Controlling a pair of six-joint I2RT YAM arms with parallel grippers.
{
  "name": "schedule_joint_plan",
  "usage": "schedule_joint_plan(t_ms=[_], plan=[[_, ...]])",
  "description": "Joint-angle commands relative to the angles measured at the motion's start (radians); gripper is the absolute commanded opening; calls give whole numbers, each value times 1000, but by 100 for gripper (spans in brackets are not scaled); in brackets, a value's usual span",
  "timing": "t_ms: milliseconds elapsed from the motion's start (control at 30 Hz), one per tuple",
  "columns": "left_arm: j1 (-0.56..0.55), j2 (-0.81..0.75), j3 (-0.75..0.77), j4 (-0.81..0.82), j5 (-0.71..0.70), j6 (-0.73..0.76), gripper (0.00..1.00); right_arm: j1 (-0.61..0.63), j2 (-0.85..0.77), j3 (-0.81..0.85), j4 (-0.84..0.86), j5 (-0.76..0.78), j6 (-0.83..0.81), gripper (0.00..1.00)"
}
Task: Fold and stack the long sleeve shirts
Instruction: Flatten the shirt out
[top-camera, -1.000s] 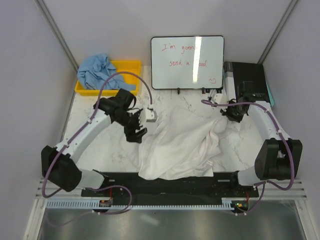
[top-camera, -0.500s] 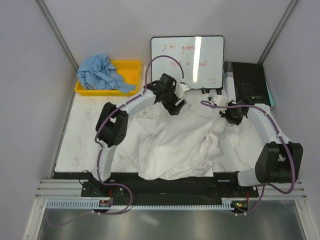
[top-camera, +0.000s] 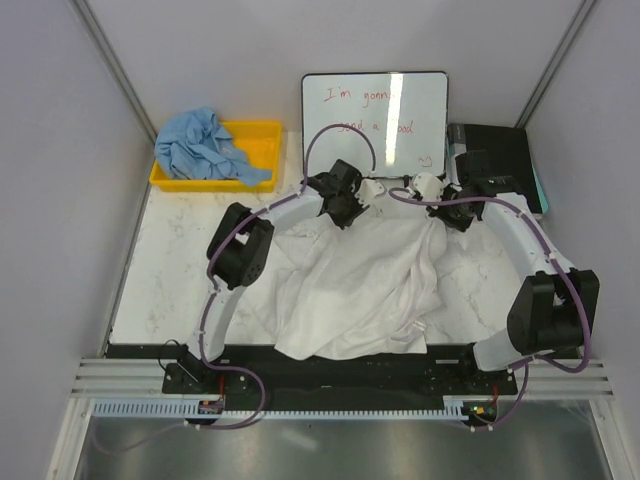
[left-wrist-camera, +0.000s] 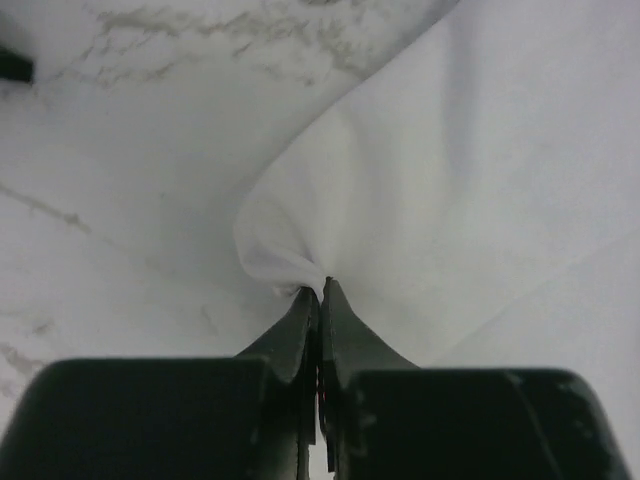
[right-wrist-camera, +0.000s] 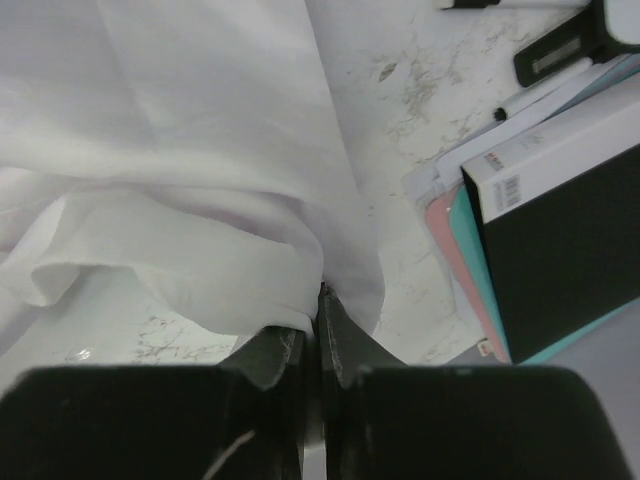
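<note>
The large white shirt (top-camera: 365, 285) lies wrinkled across the middle of the marble table. My left gripper (top-camera: 345, 212) is at its far left corner, shut on a pinch of the white cloth (left-wrist-camera: 290, 255). My right gripper (top-camera: 447, 213) is at the far right corner, shut on a fold of the same shirt (right-wrist-camera: 200, 250). Both hold the far edge near the whiteboard. The light blue shirt (top-camera: 205, 148) is bunched up over the left end of the yellow bin.
A yellow bin (top-camera: 258, 140) stands at the back left. A whiteboard (top-camera: 375, 125) with red writing leans at the back centre. A black binder (top-camera: 500, 160) sits at the back right, with papers and markers (right-wrist-camera: 540, 70) beside it.
My left arm swung from the table's left side to the shirt's far left corner and shut on the cloth. My right gripper carried its corner farther back.
</note>
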Motion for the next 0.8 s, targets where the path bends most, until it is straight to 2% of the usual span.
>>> schedule_joint_plan(t_ms=[0, 100, 133, 167, 200, 233, 267, 333, 367, 400, 500, 767], plan=[[139, -258, -219, -27, 17, -4, 2, 74, 4, 103, 119, 102, 23, 11], [254, -469, -377, -43, 48, 3, 2, 162, 74, 201, 110, 122, 80, 14], [279, -505, -408, -53, 48, 19, 2, 218, 96, 248, 101, 113, 104, 20], [317, -534, -464, -78, 42, 63, 2, 239, 134, 267, 90, 77, 133, 32], [333, -589, -494, -86, 37, 83, 2, 263, 148, 279, 76, 54, 182, 57], [350, -606, -521, -90, 45, 95, 2, 262, 160, 293, 76, 36, 219, 64], [374, -622, -566, -90, 43, 108, 2, 250, 174, 298, 76, -1, 248, 67], [387, -634, -589, -103, 63, 111, 2, 150, 177, 309, 64, -67, 310, 73], [390, -636, -606, -104, 66, 102, 2, 107, 171, 307, 58, -134, 319, 75], [390, -639, -609, -103, 69, 96, 2, 34, 167, 292, 47, -147, 318, 75], [391, -636, -609, -96, 94, 73, 2, -49, 162, 234, 48, -136, 307, 75], [390, -599, -558, -99, 96, 60, 2, -63, 338, 197, 125, -61, 345, 71]])
